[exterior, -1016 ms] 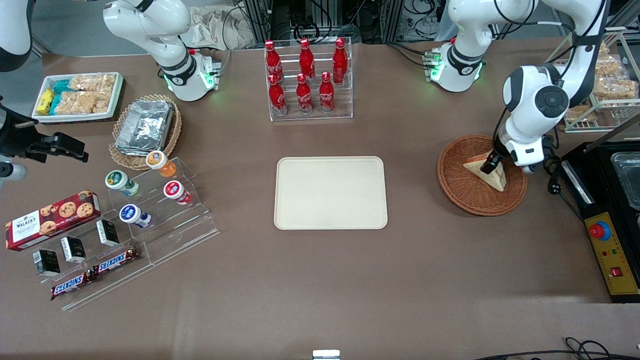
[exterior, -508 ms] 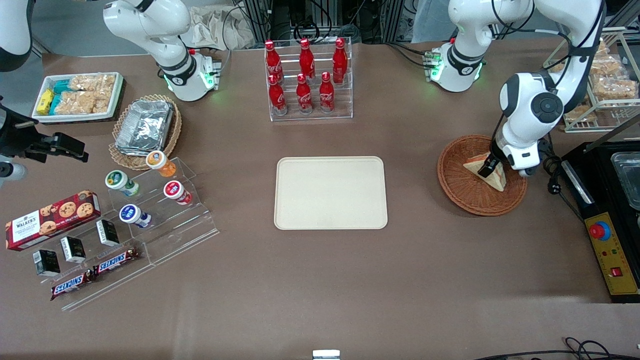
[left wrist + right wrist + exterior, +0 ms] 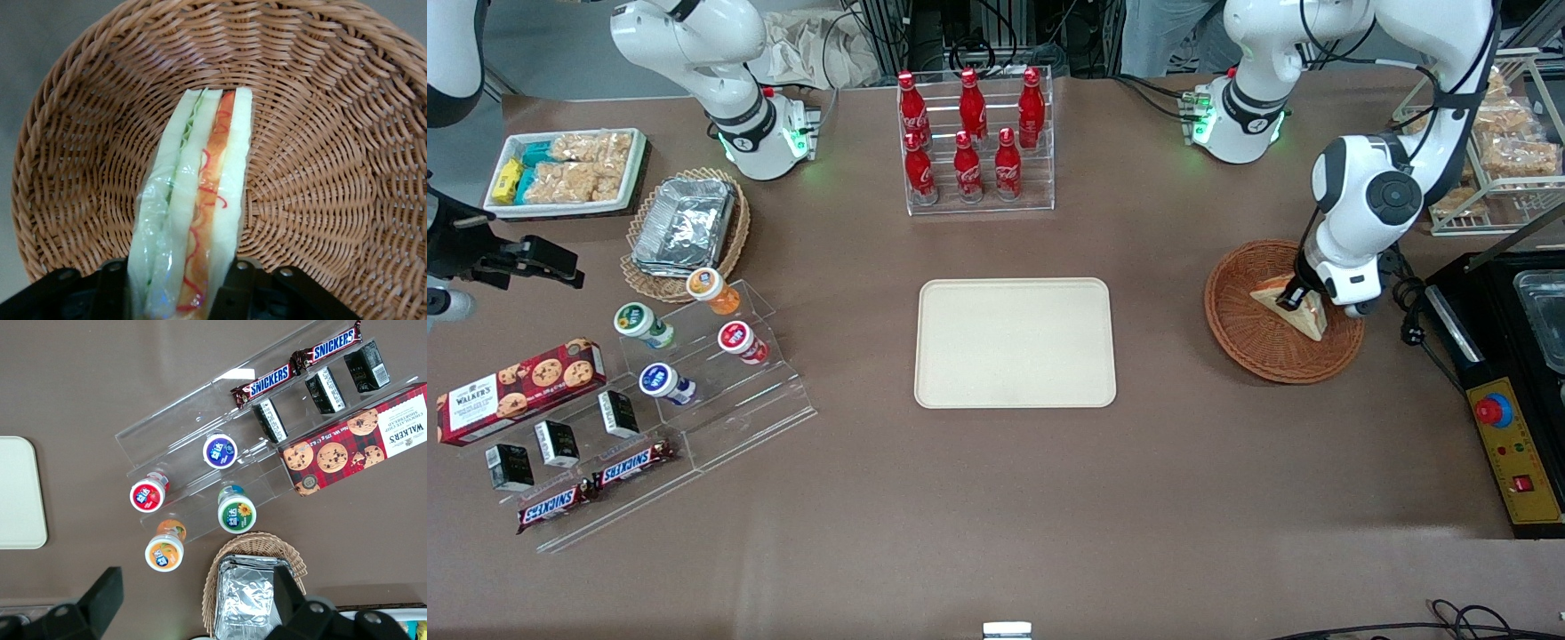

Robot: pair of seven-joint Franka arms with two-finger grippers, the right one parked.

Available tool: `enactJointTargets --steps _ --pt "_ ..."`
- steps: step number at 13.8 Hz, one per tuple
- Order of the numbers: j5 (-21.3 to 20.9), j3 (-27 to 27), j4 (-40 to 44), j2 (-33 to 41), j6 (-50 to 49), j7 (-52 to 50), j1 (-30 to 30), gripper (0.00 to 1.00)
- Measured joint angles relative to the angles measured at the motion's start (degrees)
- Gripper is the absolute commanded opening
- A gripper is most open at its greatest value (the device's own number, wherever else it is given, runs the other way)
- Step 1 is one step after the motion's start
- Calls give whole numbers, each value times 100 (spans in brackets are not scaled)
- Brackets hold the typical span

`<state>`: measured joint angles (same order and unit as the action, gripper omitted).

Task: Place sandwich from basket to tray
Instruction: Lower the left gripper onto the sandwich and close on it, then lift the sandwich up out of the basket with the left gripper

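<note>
The sandwich [image 3: 1305, 315], a pale wedge in clear wrap, lies in the reddish-brown wicker basket [image 3: 1245, 324] toward the working arm's end of the table. My left gripper [image 3: 1293, 295] is down inside the basket. In the left wrist view its black fingers [image 3: 239, 283] press against both bread faces of the sandwich [image 3: 200, 193], whose orange-red filling shows along the cut edge, with the basket [image 3: 320, 167] weave all around. The gripper [image 3: 175, 275] is shut on the sandwich. The cream tray [image 3: 1014, 342] sits bare at mid-table, apart from the basket.
A clear rack of red cola bottles [image 3: 974, 142] stands farther from the front camera than the tray. A black appliance [image 3: 1516, 373] sits beside the basket at the table's end. Acrylic snack shelves [image 3: 694, 382], a foil-container basket [image 3: 685, 227] and a white snack tray [image 3: 565, 169] lie toward the parked arm's end.
The left arm's wrist has shifted slightly toward the table's middle and settled lower over the basket. The sandwich lies where it was.
</note>
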<state>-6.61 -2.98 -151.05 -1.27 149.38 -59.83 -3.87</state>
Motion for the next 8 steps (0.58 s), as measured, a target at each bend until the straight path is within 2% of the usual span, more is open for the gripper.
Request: enactJointTargets --steps 4,8 --pt "-16 -6 90 194 -137 16 0 0" --pt "-36 -88 459 1110 -1368 55 128 0"
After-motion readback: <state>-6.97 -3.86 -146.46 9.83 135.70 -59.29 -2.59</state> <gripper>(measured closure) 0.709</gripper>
